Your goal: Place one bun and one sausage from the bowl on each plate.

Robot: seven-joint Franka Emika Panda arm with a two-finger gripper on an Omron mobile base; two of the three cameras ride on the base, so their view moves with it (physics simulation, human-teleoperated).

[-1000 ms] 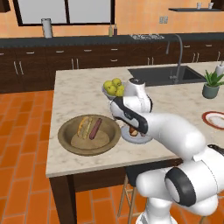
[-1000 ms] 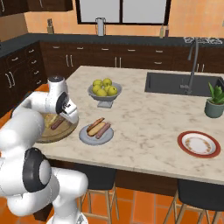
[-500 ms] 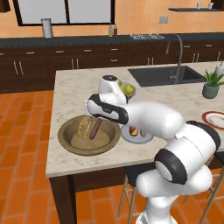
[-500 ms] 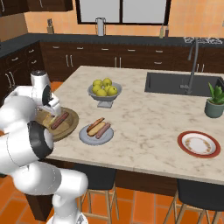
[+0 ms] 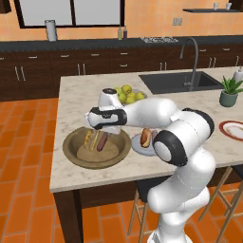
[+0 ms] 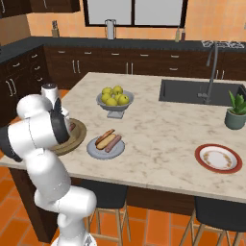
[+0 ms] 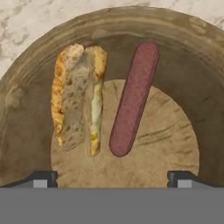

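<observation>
The olive-brown bowl (image 7: 26, 70) holds a split bun (image 7: 78, 111) and a dark red sausage (image 7: 133, 98), lying side by side. My gripper (image 7: 112, 179) hangs open just above them, pointing straight down, with nothing between its fingers. From the left base view the gripper (image 5: 101, 130) sits over the bowl (image 5: 76, 154). The grey-blue plate (image 6: 98, 153) beside the bowl carries a bun (image 6: 103, 138) and a sausage (image 6: 113, 143). The white plate with a red rim (image 6: 217, 157) lies bare at the right end of the counter. My arm hides much of the bowl (image 6: 79, 134) in the right base view.
A grey footed bowl of yellow-green fruit (image 6: 114, 100) stands behind the grey-blue plate. The sink (image 6: 192, 91) with its tap and a potted plant (image 6: 235, 113) are at the far right. The counter's front edge runs just before the bowl.
My arm has swung left from above the grey-blue plate to above the brown bowl. The gripper stayed open and empty.
</observation>
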